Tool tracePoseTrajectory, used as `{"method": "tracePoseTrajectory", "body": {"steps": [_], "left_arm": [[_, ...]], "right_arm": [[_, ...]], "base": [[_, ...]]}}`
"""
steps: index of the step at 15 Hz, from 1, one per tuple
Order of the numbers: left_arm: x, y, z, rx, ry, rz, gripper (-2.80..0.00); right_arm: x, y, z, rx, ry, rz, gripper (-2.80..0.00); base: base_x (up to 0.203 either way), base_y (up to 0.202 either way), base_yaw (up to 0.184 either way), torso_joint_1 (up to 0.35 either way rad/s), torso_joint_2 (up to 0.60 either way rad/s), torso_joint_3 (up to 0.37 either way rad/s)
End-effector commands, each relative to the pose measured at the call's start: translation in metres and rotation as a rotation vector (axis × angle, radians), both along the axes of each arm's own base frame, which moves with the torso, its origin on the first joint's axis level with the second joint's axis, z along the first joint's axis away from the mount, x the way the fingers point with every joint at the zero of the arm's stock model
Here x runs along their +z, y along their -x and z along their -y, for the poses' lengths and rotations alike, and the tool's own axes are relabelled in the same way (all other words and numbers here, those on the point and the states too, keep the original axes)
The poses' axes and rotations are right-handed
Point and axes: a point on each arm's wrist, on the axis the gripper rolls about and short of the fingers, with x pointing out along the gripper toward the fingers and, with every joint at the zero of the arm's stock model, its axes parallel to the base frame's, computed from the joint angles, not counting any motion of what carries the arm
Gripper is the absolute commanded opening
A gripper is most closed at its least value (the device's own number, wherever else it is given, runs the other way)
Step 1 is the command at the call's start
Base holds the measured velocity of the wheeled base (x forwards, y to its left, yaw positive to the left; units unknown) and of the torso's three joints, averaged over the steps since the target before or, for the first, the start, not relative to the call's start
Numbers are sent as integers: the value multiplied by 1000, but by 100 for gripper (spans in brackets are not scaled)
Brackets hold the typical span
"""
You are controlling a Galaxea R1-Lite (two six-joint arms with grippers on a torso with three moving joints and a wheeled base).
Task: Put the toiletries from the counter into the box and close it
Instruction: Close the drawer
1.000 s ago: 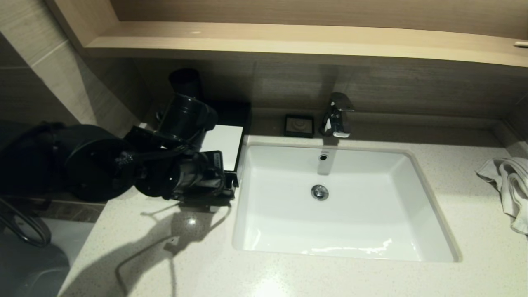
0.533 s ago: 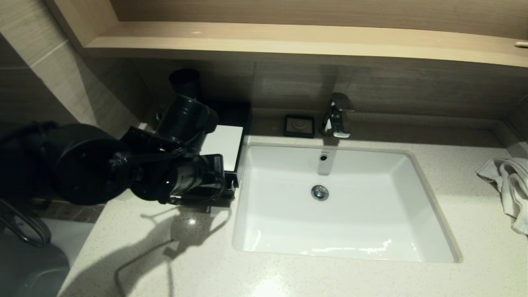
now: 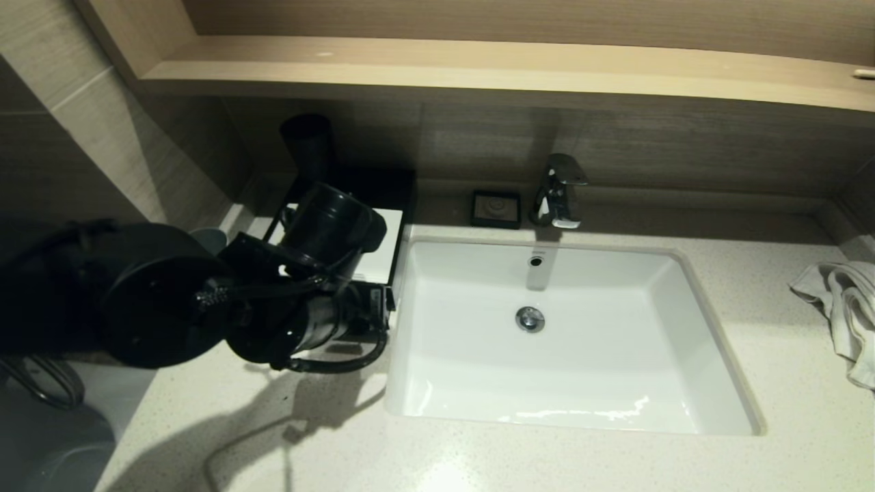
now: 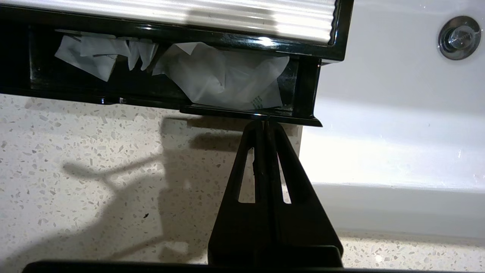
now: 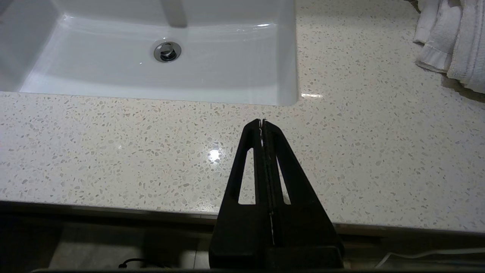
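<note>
A black box (image 4: 307, 87) with a white ribbed lid (image 4: 189, 15) stands on the counter left of the sink; it also shows in the head view (image 3: 386, 239). Its front stands open a little, with white toiletry sachets (image 4: 223, 79) inside. My left gripper (image 4: 264, 122) is shut and empty, its tips touching the box's black front lip (image 4: 227, 110). In the head view my left arm hides most of the box. My right gripper (image 5: 262, 122) is shut and empty, parked over the counter's front edge.
The white sink (image 3: 567, 335) lies right of the box, with the faucet (image 3: 559, 188) and a black soap dish (image 3: 496, 207) behind it. A white towel (image 3: 844, 301) lies at the far right. A black cup (image 3: 307, 140) stands behind the box.
My left arm has swung toward the sink and lower, covering more of the white lid. The gripper stays at the box's front end.
</note>
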Motion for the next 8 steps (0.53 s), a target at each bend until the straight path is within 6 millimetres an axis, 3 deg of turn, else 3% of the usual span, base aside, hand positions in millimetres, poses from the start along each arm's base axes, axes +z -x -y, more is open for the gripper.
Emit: {"method": "tracePoseTrajectory", "body": {"steps": [1, 8], "left_arm": [[-11, -6, 5, 4, -21, -24, -280], [-14, -12, 10, 6, -16, -18, -280]], "right_arm": [[0, 0, 0, -2, 0, 0, -280], [0, 0, 0, 1, 0, 0, -280]], "base": [[0, 0, 0, 0, 0, 0], [0, 0, 0, 0, 0, 0]]}}
